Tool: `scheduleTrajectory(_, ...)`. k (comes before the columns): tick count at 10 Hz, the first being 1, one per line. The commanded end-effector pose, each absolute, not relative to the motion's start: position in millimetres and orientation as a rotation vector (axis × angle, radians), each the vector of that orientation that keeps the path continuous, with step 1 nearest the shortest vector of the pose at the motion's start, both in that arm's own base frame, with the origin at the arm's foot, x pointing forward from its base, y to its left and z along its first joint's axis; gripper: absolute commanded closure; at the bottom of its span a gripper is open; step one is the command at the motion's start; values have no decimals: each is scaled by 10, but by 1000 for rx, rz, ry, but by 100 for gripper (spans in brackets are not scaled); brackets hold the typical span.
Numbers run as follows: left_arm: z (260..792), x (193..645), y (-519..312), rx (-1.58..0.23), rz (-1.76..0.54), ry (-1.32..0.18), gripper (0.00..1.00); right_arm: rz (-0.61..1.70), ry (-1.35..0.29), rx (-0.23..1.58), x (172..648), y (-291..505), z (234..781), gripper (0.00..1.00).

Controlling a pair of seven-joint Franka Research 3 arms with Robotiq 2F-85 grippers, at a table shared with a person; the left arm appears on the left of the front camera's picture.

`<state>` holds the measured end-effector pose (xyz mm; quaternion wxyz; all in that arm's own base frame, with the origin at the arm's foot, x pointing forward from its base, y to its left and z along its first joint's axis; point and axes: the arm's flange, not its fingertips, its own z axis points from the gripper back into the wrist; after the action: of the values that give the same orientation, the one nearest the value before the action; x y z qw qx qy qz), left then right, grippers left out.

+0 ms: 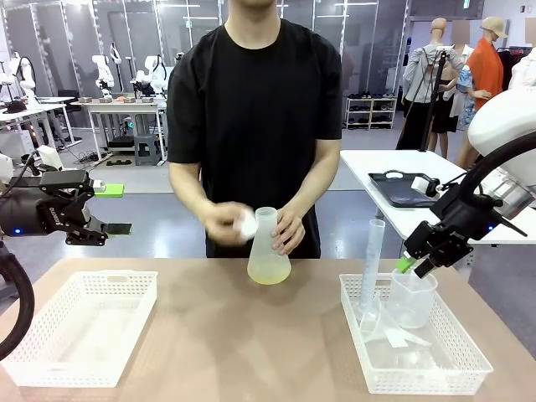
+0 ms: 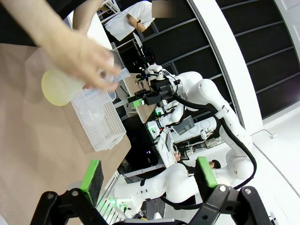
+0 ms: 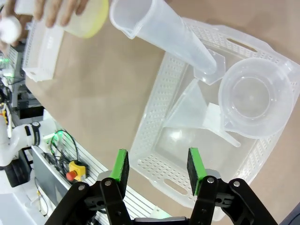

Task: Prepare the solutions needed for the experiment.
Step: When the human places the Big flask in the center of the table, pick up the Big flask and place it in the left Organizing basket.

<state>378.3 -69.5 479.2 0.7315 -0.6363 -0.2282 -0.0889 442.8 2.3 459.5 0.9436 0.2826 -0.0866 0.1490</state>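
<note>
Front view: a person at the far side of the table (image 1: pixel 251 352) keeps the flask (image 1: pixel 269 251) upright on it near the middle. One hand (image 1: pixel 289 230) is on the flask's neck and the other hand (image 1: pixel 223 222) holds a small white object (image 1: pixel 249 224) beside the mouth. The solution (image 1: pixel 269 273) is a shallow pale yellow-green layer in the flask's base. My left gripper (image 1: pixel 120 209) hangs at the left, higher than the left tray (image 1: pixel 84 289), with its jaws wide apart and nothing in them. My right gripper (image 1: pixel 414 268) hovers over the right tray (image 1: pixel 469 364), near the rim of the beaker (image 1: pixel 412 303). The cylinder (image 1: pixel 373 260) stands beside the beaker and the funnel (image 1: pixel 392 337) lies on the tray floor. Left wrist view: my pads (image 2: pixel 91 176) stand far apart, with open air between them. Beyond them a hand (image 2: pixel 79 56) covers the flask (image 2: pixel 58 86), which stands on the table (image 2: pixel 28 154) next to the right tray (image 2: pixel 101 119). My right gripper (image 2: pixel 139 100) shows farther off. Right wrist view: my jaws are partly apart, the pads (image 3: pixel 121 168) grip nothing, and the tray's rim (image 3: pixel 154 108) shows through the gap. Inside the tray are the cylinder (image 3: pixel 164 33), the funnel (image 3: pixel 197 110) and the beaker (image 3: pixel 255 96), and the funnel's spout reaches the beaker's base. The flask (image 3: pixel 89 21), with its yellow solution, sits outside the tray at the upper left under a hand (image 3: pixel 56 9).
</note>
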Motion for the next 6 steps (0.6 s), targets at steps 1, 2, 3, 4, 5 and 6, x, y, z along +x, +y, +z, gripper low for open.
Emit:
scheduleTrajectory(1,4797,3784,-726,-1406,-197,-502,0,207,-240,665,4182,-12,4917,37)
scheduleTrajectory(2,4797,3784,-726,-1406,-197,-502,0,142,-223,754,4068,-48,4992,37)
scheduleTrajectory(3,4797,3784,-726,-1406,-197,-502,0,92,-217,871,3949,-66,5056,37)
scheduleTrajectory(4,4797,3784,-726,-1406,-197,-502,0,96,-202,1010,3852,-43,5141,37)
scheduleTrajectory(5,4797,3784,-726,-1406,-197,-502,0,107,-200,1123,3808,2,5210,37)
scheduleTrajectory(6,4797,3784,-726,-1406,-197,-502,0,116,-179,1214,3793,79,5229,37)
